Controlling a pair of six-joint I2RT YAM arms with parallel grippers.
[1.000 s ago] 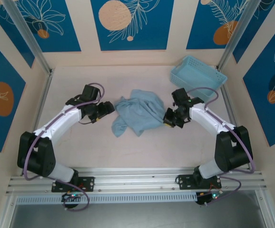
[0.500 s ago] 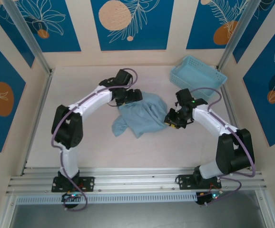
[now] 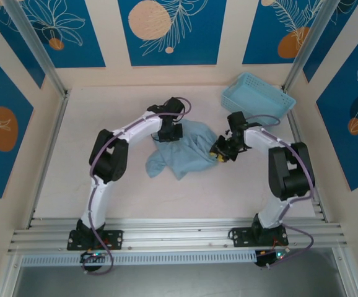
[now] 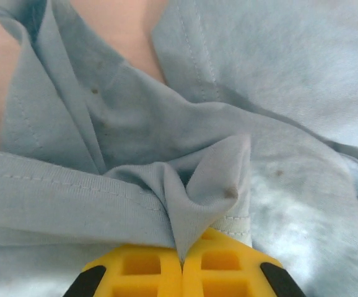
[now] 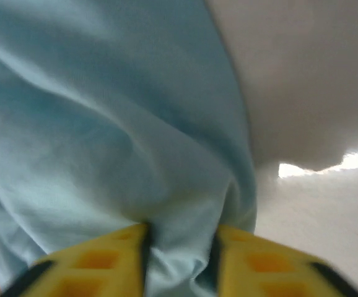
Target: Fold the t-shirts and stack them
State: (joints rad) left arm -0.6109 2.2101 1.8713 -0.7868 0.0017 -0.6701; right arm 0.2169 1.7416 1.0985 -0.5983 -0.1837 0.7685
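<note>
While both arms reach inward over the desk [image 3: 104, 179], the light blue t-shirt [image 3: 182, 151] lies crumpled near its middle, bunched into loose folds with one lobe trailing toward the near left; no lettering can be made out on the cloth from above. The left fingers [image 3: 168, 134] sit at the shirt's far left edge, with that arm stretched long from its base; in the left wrist view these yellow fingers [image 4: 160, 269] are clenched tight together, and a small peaked fold of the t-shirt [image 4: 216, 179] rises from the seam between them, so they are grasping the cloth. A stitched hem runs across the left of that view, a few small dark specks dot the fabric, and a patch of bare desk shows at the top left. The right fingers [image 3: 220, 154] meet the shirt's right edge, that arm bent sharply back on itself; in the right wrist view the yellow fingers [image 5: 114, 253] stand a little apart with a thick gather of the t-shirt [image 5: 135, 136] between them, and they are still closing on it; pale desk shows to the right of the cloth there. A light blue lattice basket [image 3: 256, 94] rests at the far right corner of the desk, apart from the shirt.
</note>
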